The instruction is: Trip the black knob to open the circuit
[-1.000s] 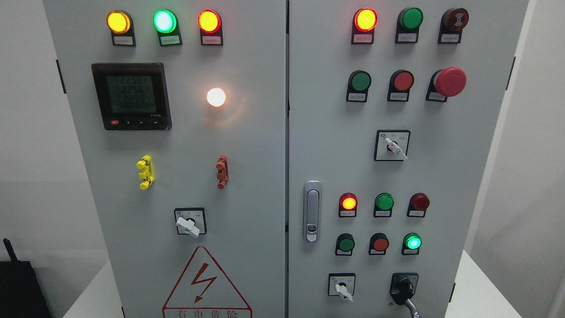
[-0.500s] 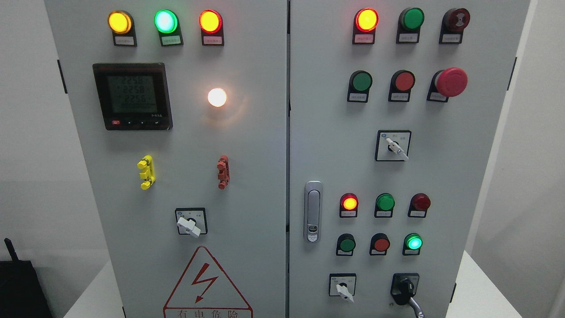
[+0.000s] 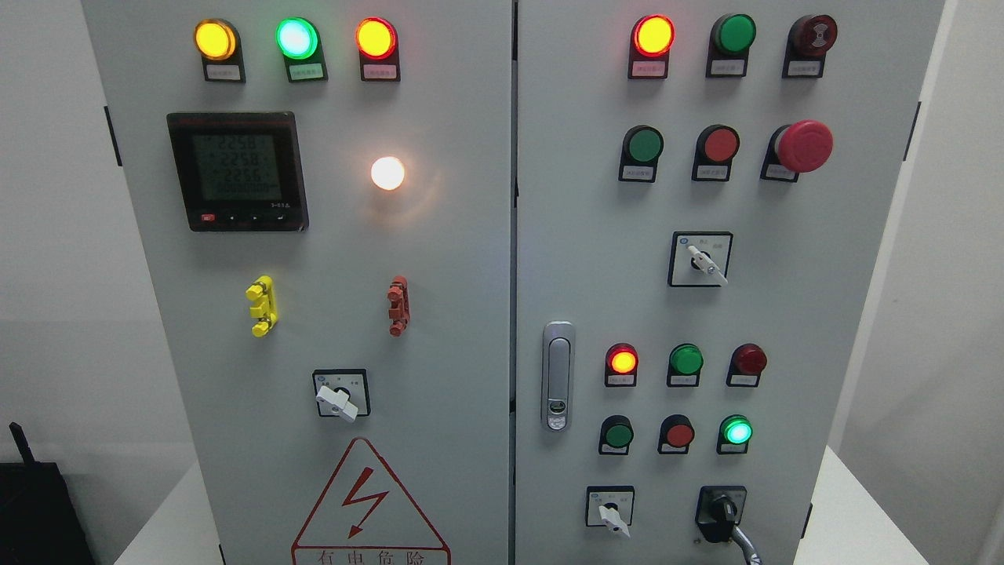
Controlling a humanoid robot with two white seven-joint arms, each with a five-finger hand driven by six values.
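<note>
Head view: nearest the camera, at the bottom edge, a thin grey metallic part (image 3: 747, 545) comes up to the black rotary knob (image 3: 722, 512), which sits on a black square plate at the lower right of the right door of the grey metal cabinet (image 3: 471, 314). Whether that part is a finger of a robot hand cannot be told, so how far any hand is open, and what it holds, cannot be told either. Left of the black rotary knob sits a white-handled selector switch (image 3: 611, 514) on a white-and-black plate. Above the knob a green lamp (image 3: 736, 431) glows, with an unlit red button (image 3: 677, 433) and a dark green button (image 3: 618, 434) to its left. Higher up from the knob are a lit red lamp (image 3: 622, 360), a silver door latch (image 3: 558, 375) further left, another white-handled selector (image 3: 703, 261), and a red mushroom stop button (image 3: 803, 145). Far to the left of the knob, on the left door, stand a red lightning warning triangle (image 3: 369, 510), a white selector handle (image 3: 337, 402), a yellow clip (image 3: 262, 306), a red-brown clip (image 3: 398, 305), a black digital meter (image 3: 237, 170) and a bright white lamp (image 3: 387, 173). The cabinet stands on a white worktop (image 3: 855, 510).
</note>
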